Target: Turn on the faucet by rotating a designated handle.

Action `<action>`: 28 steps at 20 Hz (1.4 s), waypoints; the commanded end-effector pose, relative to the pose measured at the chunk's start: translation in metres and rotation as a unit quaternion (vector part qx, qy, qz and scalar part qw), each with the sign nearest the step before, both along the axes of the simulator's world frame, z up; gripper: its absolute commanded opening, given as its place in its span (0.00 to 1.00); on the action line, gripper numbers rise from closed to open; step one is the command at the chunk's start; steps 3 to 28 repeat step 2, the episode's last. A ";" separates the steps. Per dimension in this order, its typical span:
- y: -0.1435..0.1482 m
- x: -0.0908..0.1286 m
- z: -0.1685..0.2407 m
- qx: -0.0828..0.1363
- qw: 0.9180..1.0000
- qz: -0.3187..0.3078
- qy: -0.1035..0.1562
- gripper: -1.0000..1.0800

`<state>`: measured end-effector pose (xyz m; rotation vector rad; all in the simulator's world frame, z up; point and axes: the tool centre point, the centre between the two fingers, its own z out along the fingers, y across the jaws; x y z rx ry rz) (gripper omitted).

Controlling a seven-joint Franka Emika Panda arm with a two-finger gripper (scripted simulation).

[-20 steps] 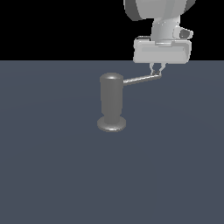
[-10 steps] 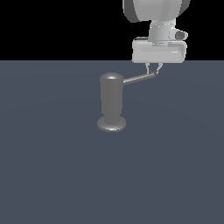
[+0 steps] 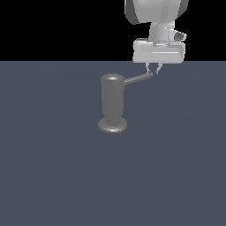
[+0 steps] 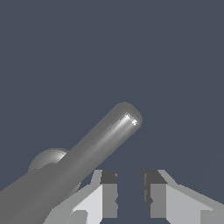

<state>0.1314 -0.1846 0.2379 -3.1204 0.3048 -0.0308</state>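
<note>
The faucet (image 3: 112, 103) is a dull grey upright cylinder with a domed top and a flared foot, standing on the dark grey floor. Its handle (image 3: 139, 79), a thin grey rod, juts from the upper part toward the exterior view's right. My gripper (image 3: 153, 69) hangs straight down over the rod's tip, its fingers at the tip. In the wrist view the handle (image 4: 105, 135) runs beside one finger, not between the two. The gripper (image 4: 130, 183) shows a narrow empty gap between its fingers. The faucet's foot (image 4: 49, 159) shows behind the rod.
The flat dark grey floor (image 3: 53, 176) spreads all around the faucet. A black background lies above its far edge. No other objects are in view.
My gripper has shifted a little toward the exterior view's left. The handle's tip has swung with it, a little left and farther back.
</note>
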 end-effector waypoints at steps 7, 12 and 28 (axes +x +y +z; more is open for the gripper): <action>-0.015 0.000 -0.018 -0.002 1.000 -0.011 0.010 0.00; -0.015 0.000 -0.018 -0.002 1.000 -0.011 0.010 0.00; -0.015 0.000 -0.018 -0.002 1.000 -0.011 0.010 0.00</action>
